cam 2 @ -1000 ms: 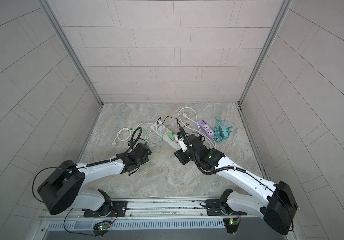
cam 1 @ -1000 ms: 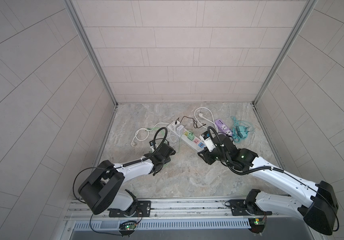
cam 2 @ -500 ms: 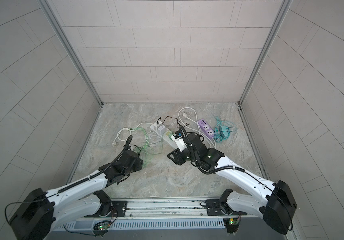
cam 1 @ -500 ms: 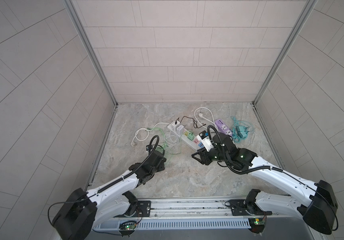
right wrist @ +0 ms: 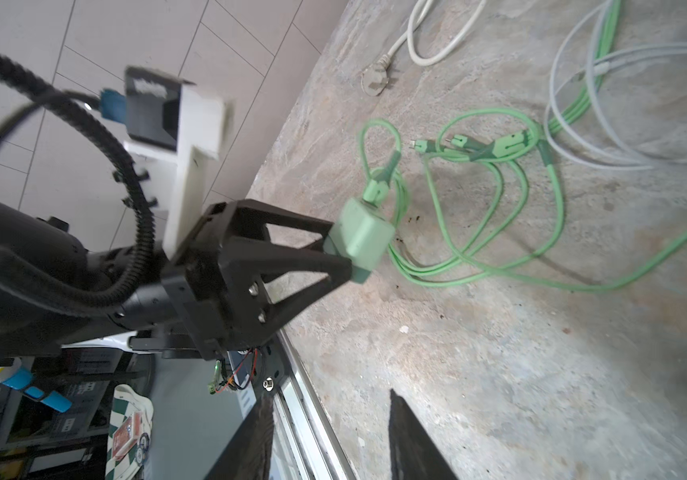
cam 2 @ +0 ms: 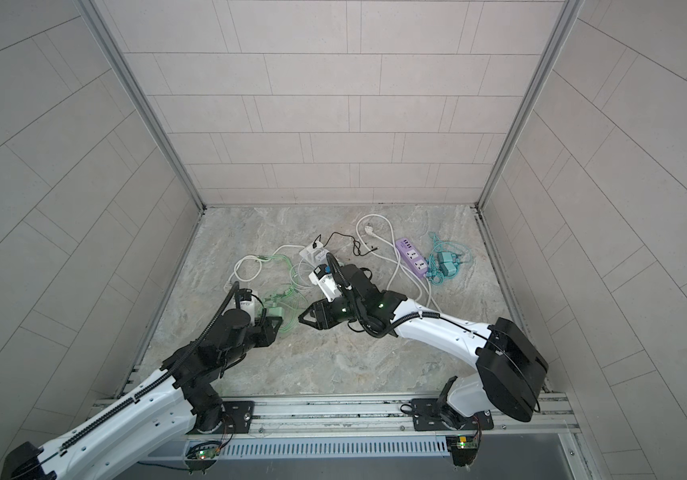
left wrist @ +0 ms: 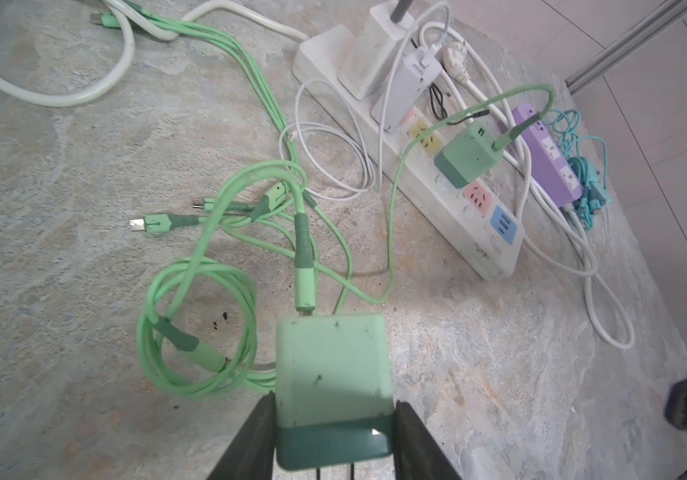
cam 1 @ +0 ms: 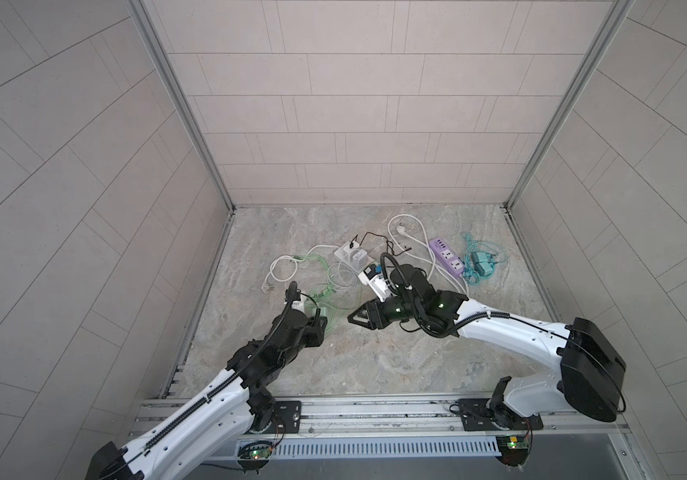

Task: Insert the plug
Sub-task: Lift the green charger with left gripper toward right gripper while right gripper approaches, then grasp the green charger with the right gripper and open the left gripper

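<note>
Down at 8 o'clock on the marble floor (cam 1: 375, 365), my left gripper (left wrist: 333, 405) is clamped on the green charger plug (left wrist: 331, 365), one jaw on each flank near its dark base, and its shadow suggests it hangs off the ground. From the left wrist view I judge that the prongs point back toward the wrist. The green cable (left wrist: 304, 274) leaves the pale end and trails into a loose coil on the floor. That puts the wrong end forward, so I would not drive at the sockets yet.

Toward 1 o'clock from the plug lies the white power strip (left wrist: 425, 187). A second green charger (left wrist: 464, 160) is already seated in it, with the yellow socket (left wrist: 423, 135) and pink socket (left wrist: 477, 195) bare on either side.

At 3 o'clock from the plug, near but not touching, my right gripper (cam 1: 352, 330) points straight at it, jaws slightly parted and empty. I would bring those jaws over the pale end, clear of the cable connector, close firmly, then release the left so the prongs face out. After that I would square the prongs over the pink socket and press straight down. A tilted push could skate the strip, and the coil could drag.

Out at 2 o'clock, the purple power strip (cam 1: 445, 259) sits well apart and is not needed.
</note>
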